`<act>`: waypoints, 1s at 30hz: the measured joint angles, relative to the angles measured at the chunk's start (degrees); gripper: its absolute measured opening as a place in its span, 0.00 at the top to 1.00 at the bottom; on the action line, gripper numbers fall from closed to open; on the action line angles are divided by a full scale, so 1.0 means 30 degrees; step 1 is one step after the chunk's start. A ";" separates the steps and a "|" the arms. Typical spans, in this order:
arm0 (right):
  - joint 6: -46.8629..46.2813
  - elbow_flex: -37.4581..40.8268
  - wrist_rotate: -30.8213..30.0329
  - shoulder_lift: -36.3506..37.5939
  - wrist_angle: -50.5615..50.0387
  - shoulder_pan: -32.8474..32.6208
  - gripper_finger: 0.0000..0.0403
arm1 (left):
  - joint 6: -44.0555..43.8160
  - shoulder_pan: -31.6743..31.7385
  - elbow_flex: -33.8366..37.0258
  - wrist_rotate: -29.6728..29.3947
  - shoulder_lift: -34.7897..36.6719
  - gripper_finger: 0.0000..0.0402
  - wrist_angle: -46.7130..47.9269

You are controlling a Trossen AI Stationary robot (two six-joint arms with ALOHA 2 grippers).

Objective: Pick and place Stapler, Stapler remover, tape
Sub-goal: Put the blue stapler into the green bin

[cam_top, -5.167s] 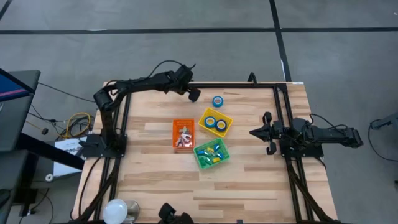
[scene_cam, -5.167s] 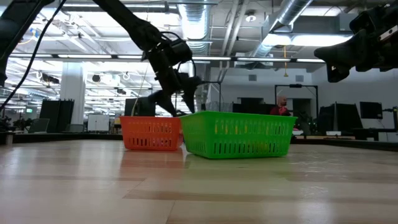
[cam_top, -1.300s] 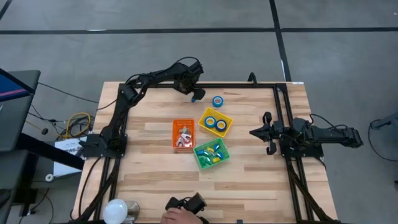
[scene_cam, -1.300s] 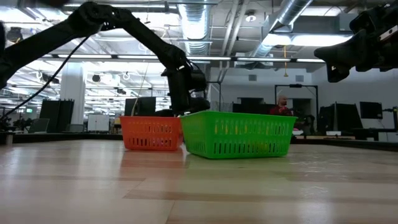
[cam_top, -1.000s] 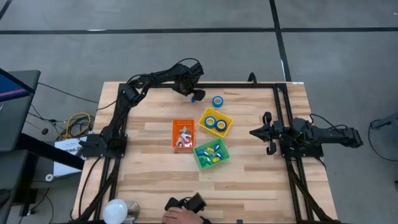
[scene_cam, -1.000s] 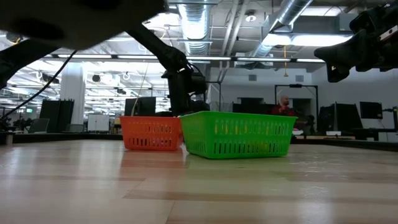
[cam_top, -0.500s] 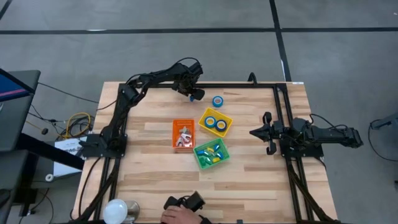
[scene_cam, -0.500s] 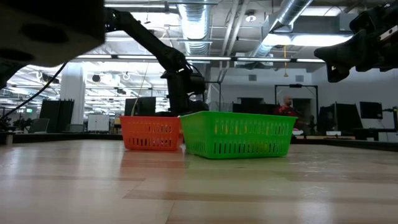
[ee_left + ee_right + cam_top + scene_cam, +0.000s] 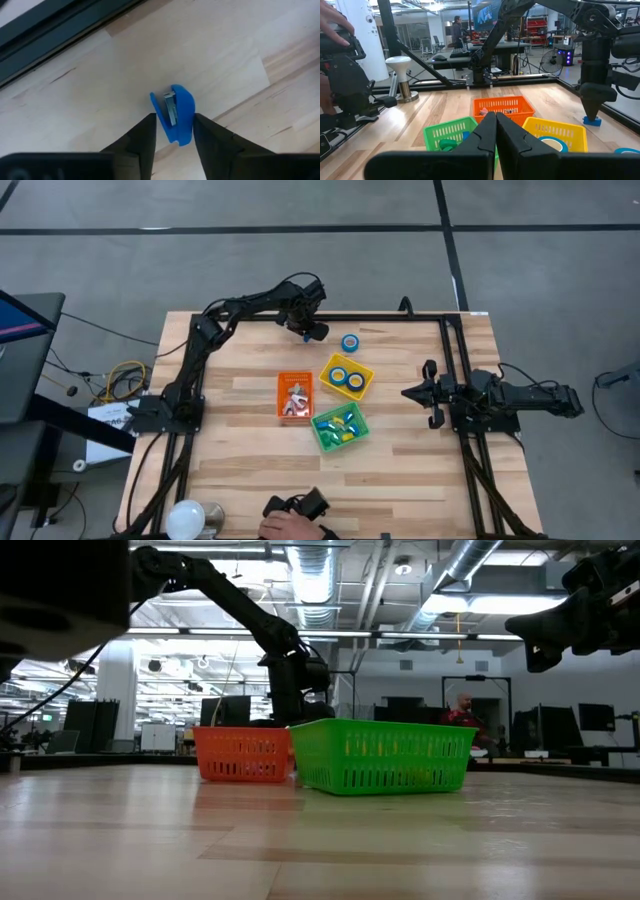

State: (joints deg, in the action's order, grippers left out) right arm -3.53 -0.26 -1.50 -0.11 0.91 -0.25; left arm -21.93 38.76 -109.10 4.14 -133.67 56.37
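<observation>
A small blue stapler (image 9: 175, 114) lies on the wooden table near its far edge, just in front of the black frame rail. My left gripper (image 9: 315, 331) points down onto it and is closing on it. It hides most of the stapler in the high view. One blue tape roll (image 9: 350, 342) lies on the table to the right of the gripper. Two more rolls lie in the yellow bin (image 9: 361, 368). The orange bin (image 9: 295, 379) holds staple removers, and the green bin (image 9: 326, 439) holds small coloured staplers. My right gripper (image 9: 408, 392) is shut and empty at the table's right side. My left gripper is closing on the blue stapler's two long sides (image 9: 186, 131) with its two fingers (image 9: 146, 136), which come from above and point down. The stapler lies along the gap between the fingers. In the right wrist view the stapler (image 9: 592, 120) rests on the table under the fingertips.
The black frame rail (image 9: 380, 317) runs along the far edge just behind the left gripper. The three bins stand together at the table's middle. A person's hand (image 9: 290, 527) with a dark object and a white round object (image 9: 186, 518) are at the near edge.
My left gripper has come down over the blue stapler. The stapler showed beside the fingertips a second ago and a little of it still shows in the high view. It has stayed where it was on the table.
</observation>
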 joint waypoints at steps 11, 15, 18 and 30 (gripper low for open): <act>0.0004 -0.0004 0.0000 -0.0004 -0.0001 -0.0007 1.00 | 0.0000 0.0000 0.0000 0.0000 0.0000 0.81 0.0003; 0.0007 0.0004 0.0000 -0.0004 -0.0001 -0.0001 1.00 | 0.0000 0.0000 0.0000 0.0000 0.0007 0.83 -0.0005; 0.0000 -0.0003 0.0000 -0.0003 -0.0001 0.0000 1.00 | 0.0007 0.0000 0.0000 0.0000 0.0007 0.83 0.0003; 0.0002 0.0001 0.0000 -0.0004 -0.0001 -0.0002 1.00 | 0.0073 0.0002 0.0007 0.0160 0.0910 0.83 0.0148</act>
State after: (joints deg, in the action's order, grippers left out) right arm -3.52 -0.26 -1.50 -0.12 0.91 -0.26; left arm -21.71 38.77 -109.08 4.62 -130.94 56.82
